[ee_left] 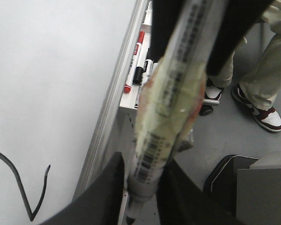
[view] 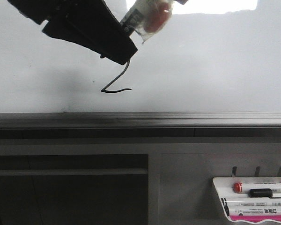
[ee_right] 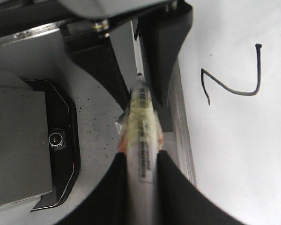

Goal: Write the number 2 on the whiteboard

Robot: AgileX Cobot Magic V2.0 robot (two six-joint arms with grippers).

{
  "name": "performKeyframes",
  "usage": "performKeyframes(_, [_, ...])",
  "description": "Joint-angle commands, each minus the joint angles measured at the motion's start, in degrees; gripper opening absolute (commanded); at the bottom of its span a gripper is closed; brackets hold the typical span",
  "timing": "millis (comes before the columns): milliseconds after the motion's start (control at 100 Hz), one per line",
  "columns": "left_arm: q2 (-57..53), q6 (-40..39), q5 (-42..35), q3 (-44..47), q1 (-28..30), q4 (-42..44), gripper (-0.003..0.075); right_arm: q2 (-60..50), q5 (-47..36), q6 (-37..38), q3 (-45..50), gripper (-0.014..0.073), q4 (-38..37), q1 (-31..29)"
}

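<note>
On the whiteboard (view: 215,61), left of centre and just above its grey bottom rail (view: 178,119), stands the number 2 (view: 116,90). The right wrist view shows it whole, with hook, diagonal and base stroke; in the front view a black tool body hides its top.

The left tool (ee_left: 139,201) is closed on a taped marker (ee_left: 178,93) low on the barrel, near the tip. The right tool (ee_right: 141,187) also clamps a taped marker barrel; you cannot tell whether it is the same marker. You also cannot tell whether the tip touches the board.

Judged from the finished shape, you are at the last step, with the digit drawn. Your next move calls for a clean lift straight off the surface, with no sideways drag that would add a stray line.
</note>
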Motion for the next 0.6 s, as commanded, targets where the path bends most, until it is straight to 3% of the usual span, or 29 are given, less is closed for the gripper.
performKeyframes(0, [-1.5,0.0,-1.7,-2.0,-0.3,-2.8,0.0107,-1.9,-1.4,-0.6,-1.5,-0.0029,1.3,0.0])
performKeyframes(120, [-1.5,0.0,-1.6,-2.0,-0.3,-2.8,0.009,-1.9,-1.4,-0.5,-1.5,0.0055,1.3,0.0])
performKeyframes(310, [-1.5,0.0,-1.6,-2.0,-0.3,-2.8,0.0065,-1.9,-1.4,-0.3,-1.5,0.029,1.1,-0.1])
performKeyframes(410, [-1.5,0.0,-1.9,-2.0,0.4,-2.6,0.0061,-2.6,-0.9,1.0,-1.5,0.03,-2.6,-0.6])
performKeyframes(590, [-3.0,-2.5,-3.1,-2.0,4.7,-2.6,0.0061,-7.7,1.3,10.4,-1.5,0.0299,-7.3,-5.6])
